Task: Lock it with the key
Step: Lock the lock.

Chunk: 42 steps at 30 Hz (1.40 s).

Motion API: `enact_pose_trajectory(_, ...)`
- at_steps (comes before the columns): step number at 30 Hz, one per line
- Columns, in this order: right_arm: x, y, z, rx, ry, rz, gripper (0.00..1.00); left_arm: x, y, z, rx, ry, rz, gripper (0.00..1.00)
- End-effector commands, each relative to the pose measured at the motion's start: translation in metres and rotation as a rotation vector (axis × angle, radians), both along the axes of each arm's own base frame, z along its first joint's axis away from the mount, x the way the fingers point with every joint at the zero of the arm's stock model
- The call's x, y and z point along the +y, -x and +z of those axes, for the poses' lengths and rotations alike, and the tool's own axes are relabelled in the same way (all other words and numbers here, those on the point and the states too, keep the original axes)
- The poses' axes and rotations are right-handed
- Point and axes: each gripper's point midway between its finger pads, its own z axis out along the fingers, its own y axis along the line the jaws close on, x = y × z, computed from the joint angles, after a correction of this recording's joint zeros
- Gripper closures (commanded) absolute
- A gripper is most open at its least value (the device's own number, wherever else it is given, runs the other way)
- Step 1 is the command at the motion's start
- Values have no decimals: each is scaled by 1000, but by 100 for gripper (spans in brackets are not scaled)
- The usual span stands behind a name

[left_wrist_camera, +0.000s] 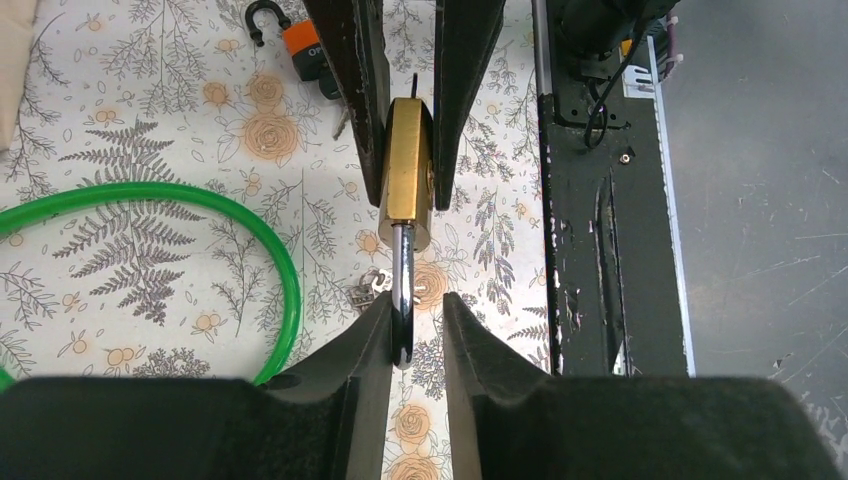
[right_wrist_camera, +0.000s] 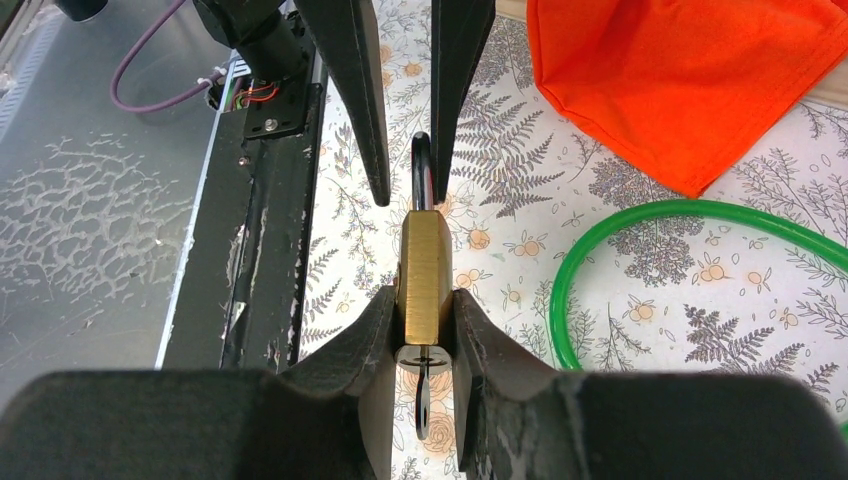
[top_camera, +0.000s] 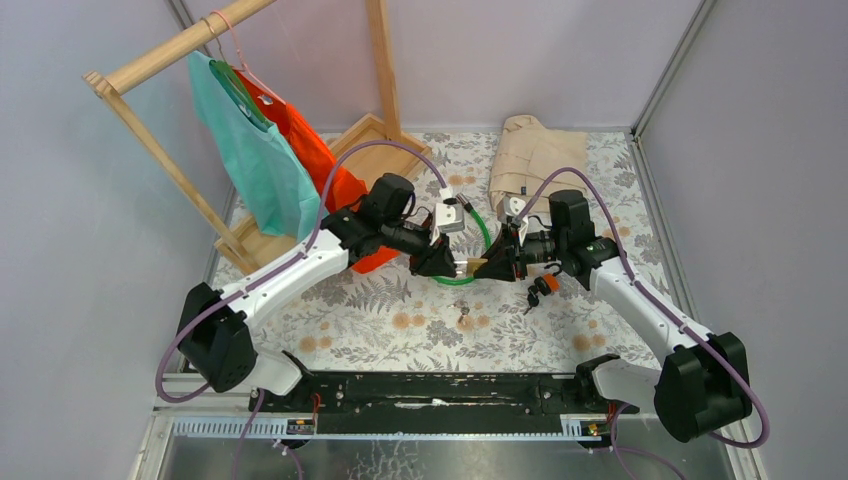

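Wooden rack at 10 o'clock. Left gripper: jaws slightly apart, shackle between, touching one finger. Brass padlock held mid-table above the mat, green hose at its 12 o'clock. Right gripper clamped on its body, key in keyhole. Orange padlock at 4 o'clock.
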Motion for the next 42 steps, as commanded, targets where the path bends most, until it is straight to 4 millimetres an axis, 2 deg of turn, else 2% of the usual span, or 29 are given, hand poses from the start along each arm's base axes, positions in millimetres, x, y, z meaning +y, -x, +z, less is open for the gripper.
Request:
enact_pose_trajectory(1,5,-3,30,-58,-61,40,100,-4,-4,25,-87,54,-10,71)
enact_pose_trajectory(3,5,-2,31,-55,-63,41,100,-4,-4,22,-86,45,-9,69)
enact_pose_trajectory(8,4,-2,34,-61,-68,39,100,3,-6,12,-109,17,6,57)
enact_pose_trajectory(10,3,-2,35,-58,-70,39,100,6,-7,8,-137,3,15,55)
enact_pose_trajectory(14,3,-2,36,-61,-73,40,100,9,-12,7,-167,-7,36,57)
enact_pose_trajectory(18,3,-1,37,-59,-77,42,100,7,-17,3,-158,-18,53,64)
enact_pose_trajectory(26,2,0,39,-64,-81,40,100,6,-17,-7,-137,-34,44,64)
enact_pose_trajectory(32,2,0,39,-67,-83,41,100,3,-18,-12,-114,-43,42,72)
enact_pose_trajectory(39,3,0,38,-59,-87,42,100,-4,-14,-2,-73,-11,28,99)
enact_pose_trajectory(42,2,-1,36,-63,-83,34,100,-8,-9,4,-41,13,14,100)
